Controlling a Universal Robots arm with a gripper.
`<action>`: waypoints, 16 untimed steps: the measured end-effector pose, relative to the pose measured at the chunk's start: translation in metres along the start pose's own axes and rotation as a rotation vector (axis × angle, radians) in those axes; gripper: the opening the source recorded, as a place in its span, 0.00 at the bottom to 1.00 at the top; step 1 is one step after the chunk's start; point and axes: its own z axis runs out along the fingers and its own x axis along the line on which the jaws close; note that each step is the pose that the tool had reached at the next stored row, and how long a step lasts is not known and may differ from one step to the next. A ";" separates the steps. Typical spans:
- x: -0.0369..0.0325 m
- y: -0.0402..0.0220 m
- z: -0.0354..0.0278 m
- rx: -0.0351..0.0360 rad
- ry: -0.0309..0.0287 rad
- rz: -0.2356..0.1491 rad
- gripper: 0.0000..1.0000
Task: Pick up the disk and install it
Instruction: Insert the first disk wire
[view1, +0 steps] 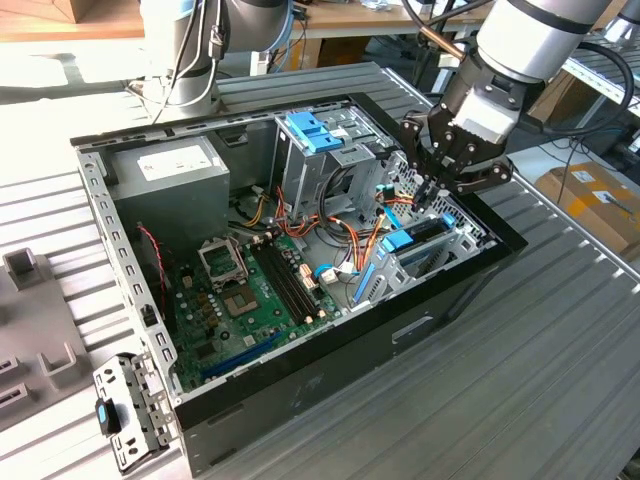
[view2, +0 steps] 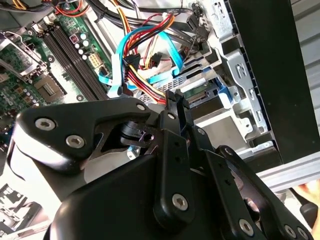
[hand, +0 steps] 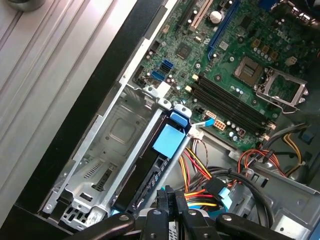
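The disk (view1: 420, 232) is a dark flat drive with blue rails. It lies in the metal drive bay at the front corner of the open computer case (view1: 300, 385), on the exterior view's right. In the first wrist view the disk (hand: 150, 182) shows its dark body and a blue tab. In the second wrist view the disk (view2: 199, 93) shows a green board edge. My gripper (view1: 428, 195) hangs just above the disk's end, fingers nearly closed, most likely on something thin. I cannot tell whether they touch the disk.
Red, orange and yellow cables (view1: 350, 235) and a light blue cable (view2: 117, 65) run close beside the bay. The motherboard (view1: 250, 290), a grey power-supply box (view1: 165, 170) and a blue-topped drive cage (view1: 315, 130) share the case. A metal bracket (view1: 125, 410) lies on the table.
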 end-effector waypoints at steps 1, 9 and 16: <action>0.0000 0.0000 0.0000 0.0005 0.0001 0.010 0.17; 0.0000 0.0000 0.0000 0.0070 0.0005 0.136 0.17; 0.0000 0.0000 0.0000 0.0110 0.0007 0.211 0.17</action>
